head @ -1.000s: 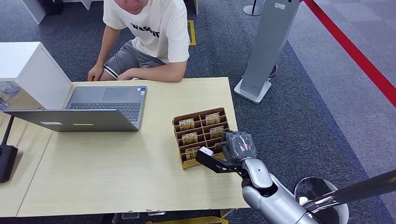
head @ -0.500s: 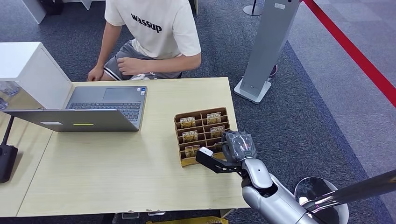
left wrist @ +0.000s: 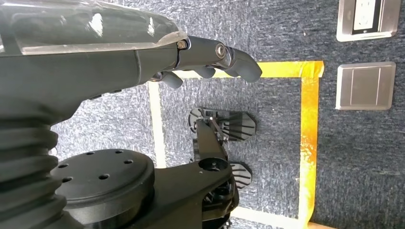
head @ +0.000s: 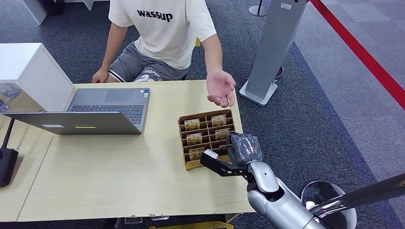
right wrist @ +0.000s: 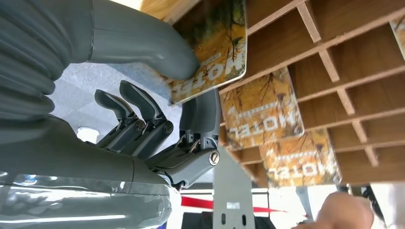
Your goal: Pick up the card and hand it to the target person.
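My right hand point(head: 243, 149) is at the near right corner of the wooden card holder point(head: 183, 143). In the right wrist view its thumb and fingers point(right wrist: 203, 117) pinch a yellow hotel card point(right wrist: 215, 47), just above the holder's slots. Other hotel cards point(right wrist: 262, 112) stand in the slots beside it; several cards point(head: 192, 125) show in the head view too. The person in a white shirt holds a hand point(head: 220, 88) out, palm up, over the table's far right corner. My left hand point(left wrist: 210, 57) hangs over the floor, holding nothing, its fingers loosely extended.
An open laptop point(head: 107, 107) sits on the light wood table point(head: 119, 176) left of the holder. A white box point(head: 28, 71) stands at the far left, a black device point(head: 5, 164) at the left edge. A grey kiosk stand point(head: 274, 47) rises right of the table.
The person has straightened up and stretched an arm out, the open hand now over the table's far right corner. My right hand has stayed at the holder.
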`<control>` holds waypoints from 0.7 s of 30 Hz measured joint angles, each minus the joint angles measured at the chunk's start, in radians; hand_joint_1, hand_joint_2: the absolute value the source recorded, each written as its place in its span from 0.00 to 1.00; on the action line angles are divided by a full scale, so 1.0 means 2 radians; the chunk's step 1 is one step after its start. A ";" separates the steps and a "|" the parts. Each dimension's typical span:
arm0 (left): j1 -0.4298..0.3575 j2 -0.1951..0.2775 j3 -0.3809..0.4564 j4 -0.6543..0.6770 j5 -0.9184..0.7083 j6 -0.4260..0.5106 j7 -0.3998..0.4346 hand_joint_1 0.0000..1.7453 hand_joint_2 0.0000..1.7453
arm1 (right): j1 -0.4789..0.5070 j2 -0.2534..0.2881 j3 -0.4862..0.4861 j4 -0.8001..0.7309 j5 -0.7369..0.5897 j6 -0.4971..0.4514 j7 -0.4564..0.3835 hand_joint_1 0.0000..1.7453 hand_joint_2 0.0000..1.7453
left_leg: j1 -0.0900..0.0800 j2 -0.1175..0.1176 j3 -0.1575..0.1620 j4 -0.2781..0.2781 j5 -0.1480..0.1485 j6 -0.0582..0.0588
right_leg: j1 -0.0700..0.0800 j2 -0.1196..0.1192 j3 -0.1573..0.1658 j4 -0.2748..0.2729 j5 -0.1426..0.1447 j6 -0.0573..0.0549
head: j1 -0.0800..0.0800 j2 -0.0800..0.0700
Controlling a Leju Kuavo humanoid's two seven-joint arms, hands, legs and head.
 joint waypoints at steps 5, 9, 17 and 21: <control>0.000 0.001 -0.001 0.000 0.008 0.003 0.001 0.00 1.00 | 0.000 -0.012 -0.014 -0.042 0.018 0.001 0.021 0.97 1.00 | 0.000 0.000 0.000 0.000 0.000 0.000 | 0.000 0.000 0.000 0.000 0.000 0.000 | 0.000 0.000; 0.000 0.002 -0.001 0.000 0.014 0.004 0.001 0.00 1.00 | -0.002 -0.027 -0.028 -0.100 0.032 0.011 0.037 0.97 1.00 | 0.000 0.000 0.000 0.000 0.000 0.000 | 0.000 0.000 0.000 0.000 0.000 0.000 | 0.000 0.000; 0.000 0.003 -0.003 0.000 0.021 0.004 0.000 0.00 1.00 | -0.008 -0.051 -0.044 -0.204 0.040 0.020 0.049 0.97 1.00 | 0.000 0.000 0.000 0.000 0.000 0.000 | 0.000 0.000 0.000 0.000 0.000 0.000 | 0.000 0.000; 0.000 0.003 -0.004 0.000 0.024 0.003 0.000 0.00 1.00 | -0.007 -0.054 -0.046 -0.231 0.039 0.011 0.045 0.97 1.00 | 0.000 0.000 0.000 0.000 0.000 0.000 | 0.000 0.000 0.000 0.000 0.000 0.000 | 0.000 0.000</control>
